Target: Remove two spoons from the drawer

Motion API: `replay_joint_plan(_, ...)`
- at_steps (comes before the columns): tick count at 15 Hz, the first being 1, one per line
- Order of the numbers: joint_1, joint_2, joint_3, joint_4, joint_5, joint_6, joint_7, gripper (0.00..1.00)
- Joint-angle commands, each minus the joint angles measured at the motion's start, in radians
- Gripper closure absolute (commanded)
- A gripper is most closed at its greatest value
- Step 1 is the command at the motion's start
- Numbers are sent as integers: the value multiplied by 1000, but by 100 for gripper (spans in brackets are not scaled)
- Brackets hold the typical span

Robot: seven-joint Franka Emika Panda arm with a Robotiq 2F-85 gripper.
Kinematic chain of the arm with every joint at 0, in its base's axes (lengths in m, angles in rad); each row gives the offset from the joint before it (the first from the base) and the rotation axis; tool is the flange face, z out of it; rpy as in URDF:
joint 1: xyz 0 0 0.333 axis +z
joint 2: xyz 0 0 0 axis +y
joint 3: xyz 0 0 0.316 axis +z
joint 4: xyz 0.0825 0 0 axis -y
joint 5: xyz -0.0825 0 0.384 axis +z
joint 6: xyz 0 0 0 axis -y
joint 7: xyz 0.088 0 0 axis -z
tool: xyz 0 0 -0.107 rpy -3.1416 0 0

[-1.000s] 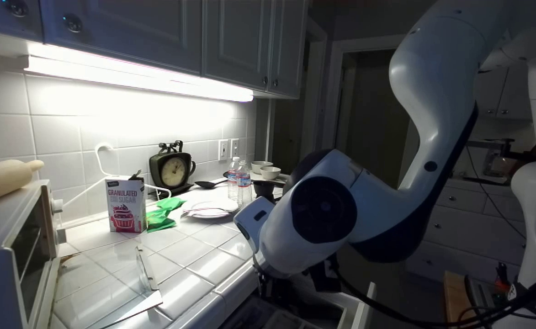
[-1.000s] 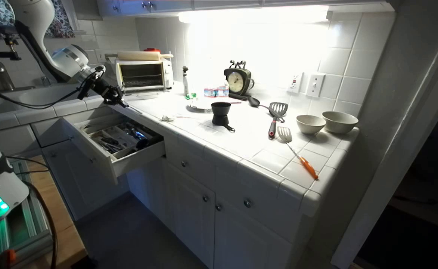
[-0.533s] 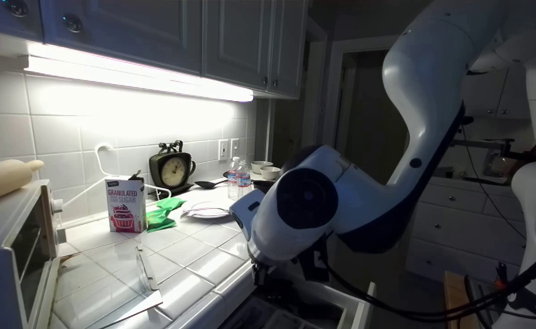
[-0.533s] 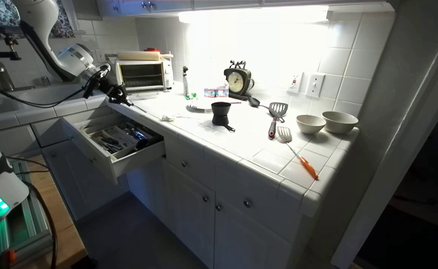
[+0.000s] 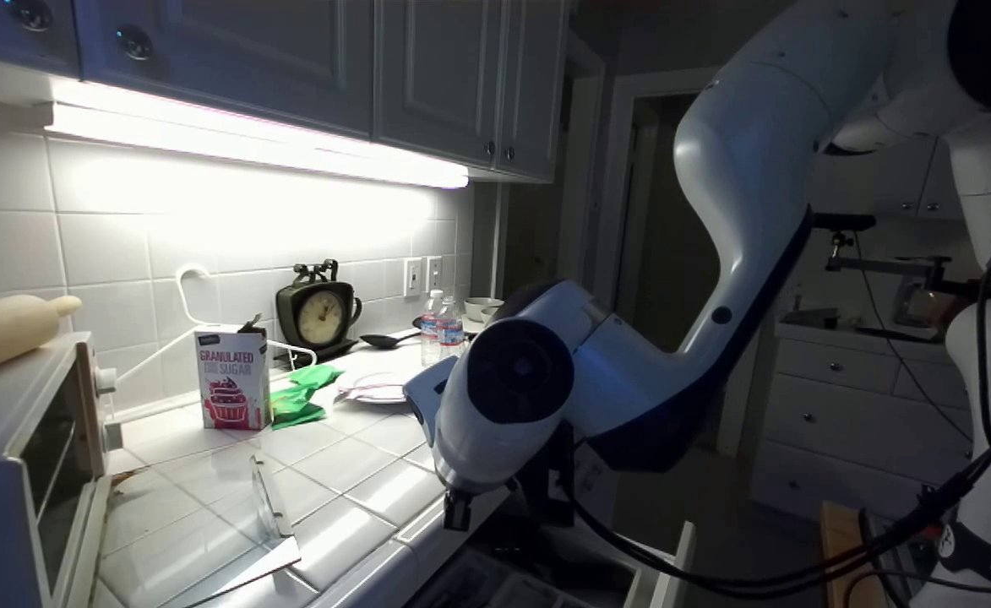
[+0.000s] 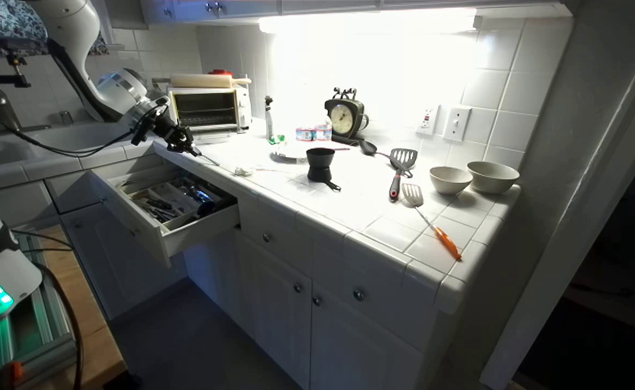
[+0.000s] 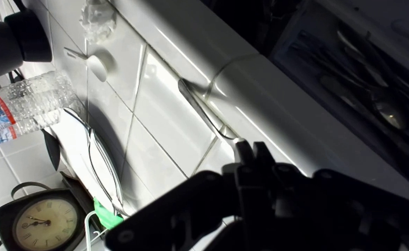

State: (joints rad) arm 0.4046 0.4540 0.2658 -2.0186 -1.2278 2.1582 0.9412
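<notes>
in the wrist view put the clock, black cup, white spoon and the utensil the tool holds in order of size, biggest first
1. Clock
2. Black cup, cropped
3. White spoon
Unsure: utensil, longer than the white spoon but thin, nearer the camera and partly hidden by the tool.

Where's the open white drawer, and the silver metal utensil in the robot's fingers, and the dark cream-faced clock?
Open white drawer [image 6: 203, 229], in an exterior view: its side wall.
Silver metal utensil [image 7: 198, 107], in the wrist view: its handle.
Dark cream-faced clock [image 6: 342, 119], in an exterior view: its round dial.
</notes>
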Motion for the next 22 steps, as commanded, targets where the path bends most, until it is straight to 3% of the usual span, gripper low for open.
replay_joint_plan(1, 1, 53, -12, 56, -18, 23, 27, 98)
replay_joint_plan(22, 19, 135, -18, 131, -11, 10, 25, 94)
